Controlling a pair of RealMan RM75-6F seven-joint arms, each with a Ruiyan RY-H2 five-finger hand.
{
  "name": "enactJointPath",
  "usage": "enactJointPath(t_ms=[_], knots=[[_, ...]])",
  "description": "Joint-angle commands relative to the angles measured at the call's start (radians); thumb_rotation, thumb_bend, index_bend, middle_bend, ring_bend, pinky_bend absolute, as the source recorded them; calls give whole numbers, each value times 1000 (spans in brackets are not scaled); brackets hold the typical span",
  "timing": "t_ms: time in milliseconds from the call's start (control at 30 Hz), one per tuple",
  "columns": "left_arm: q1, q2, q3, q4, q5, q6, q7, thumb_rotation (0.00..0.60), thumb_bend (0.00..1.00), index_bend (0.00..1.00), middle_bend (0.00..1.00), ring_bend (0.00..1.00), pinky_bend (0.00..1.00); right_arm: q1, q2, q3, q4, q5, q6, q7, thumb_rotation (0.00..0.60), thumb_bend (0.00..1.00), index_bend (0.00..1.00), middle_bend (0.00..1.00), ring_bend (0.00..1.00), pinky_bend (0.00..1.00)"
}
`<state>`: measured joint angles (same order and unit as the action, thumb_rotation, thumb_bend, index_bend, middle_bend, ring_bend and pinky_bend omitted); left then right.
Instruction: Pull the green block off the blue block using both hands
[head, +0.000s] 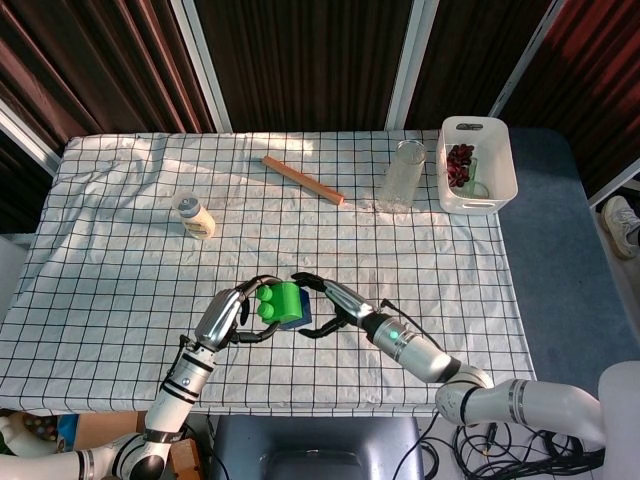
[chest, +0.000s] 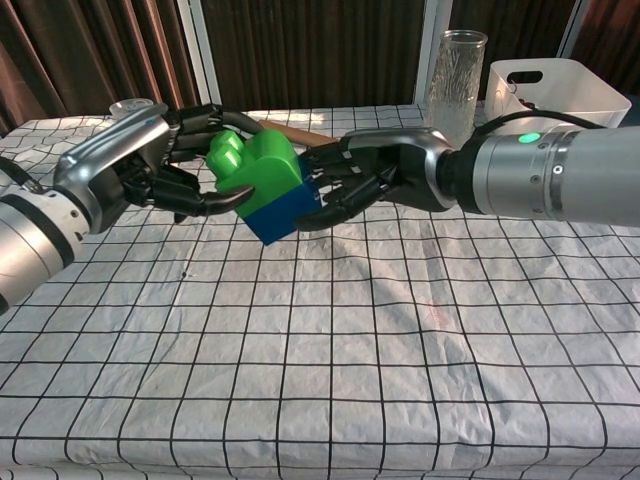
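The left hand (chest: 150, 165) grips the green block (chest: 255, 170) from the block's left side, with fingers curled over its studded top and the thumb hooked beneath its front edge. The green block remains seated on the blue block (chest: 283, 213), and the joined pair is held tilted in the air above the checked tablecloth (chest: 330, 340), near the front middle of the table. The right hand (chest: 385, 175) is positioned against the right side of the pair; its fingers (chest: 335, 160) are spread, the upper ones reaching the green block's right edge and the lower ones lying at the blue block's right face. Whether this hand has a firm hold on the blue block cannot be determined from either view. In the head view, the left hand (head: 228, 315) and right hand (head: 335, 305) meet at the green block (head: 283, 300), with only a corner of the blue block (head: 297, 322) visible. Toward the back of the table are a small bottle (head: 193, 214), a wooden stick (head: 302, 179), a clear glass (head: 400, 175) and a white basket (head: 498, 170).
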<state>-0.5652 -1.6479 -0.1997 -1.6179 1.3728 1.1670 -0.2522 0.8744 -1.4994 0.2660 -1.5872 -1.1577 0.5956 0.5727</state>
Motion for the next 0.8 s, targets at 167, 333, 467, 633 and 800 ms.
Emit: enactJointPath(t_ms=[167, 333, 467, 633, 800], knots=[[3, -10, 11, 1, 9, 6, 3, 600, 656, 681, 730, 687, 786, -7, -17, 9, 6, 8, 20, -11, 600, 156, 493, 254, 80, 43], [2, -8, 6, 0, 10, 9, -1, 600, 655, 681, 731, 687, 786, -12, -19, 10, -2, 18, 42, -46, 600, 216, 740, 447, 290, 123], [2, -4, 1, -4, 9, 12, -6, 600, 656, 681, 730, 687, 786, -18, -22, 10, -12, 23, 62, -69, 600, 244, 826, 508, 364, 157], [2, 9, -9, -14, 10, 18, -11, 600, 656, 681, 730, 687, 786, -22, -21, 7, -14, 23, 77, -101, 600, 257, 878, 548, 407, 173], [13, 16, -6, -27, 20, 42, -10, 600, 655, 681, 731, 689, 789, -30, -7, 11, -22, 20, 88, -113, 600, 265, 908, 573, 423, 176]])
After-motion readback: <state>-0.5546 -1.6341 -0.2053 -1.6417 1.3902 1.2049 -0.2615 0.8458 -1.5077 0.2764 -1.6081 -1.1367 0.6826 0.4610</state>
